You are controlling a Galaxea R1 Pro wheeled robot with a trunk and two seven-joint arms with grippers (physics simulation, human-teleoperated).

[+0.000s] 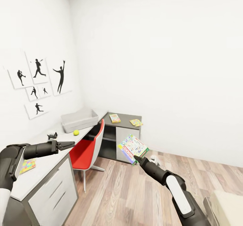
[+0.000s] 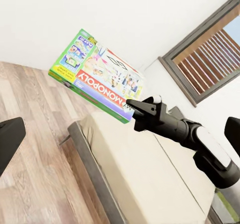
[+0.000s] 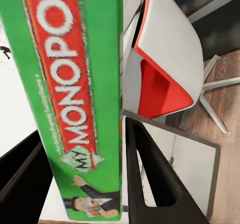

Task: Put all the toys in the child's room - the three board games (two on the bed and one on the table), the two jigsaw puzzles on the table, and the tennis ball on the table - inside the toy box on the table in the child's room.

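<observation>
Aloft, my right claw pinches a flat, glossy green-edged cardboard board game over the wood-plank floor, beside the smooth grey-topped table; my left claw spreads wide, empty.

"MY MONOPOLY" — green-edged board game

place: a child's bedroom, I judge | walls: black sports-silhouette prints on white | furniture: long L-shaped light grey desk with white drawers, red-and-white swivel chair, beige-mattress bed | toys: small yellow-green ball, colourful flat game boxes | floor: wood planks
</observation>
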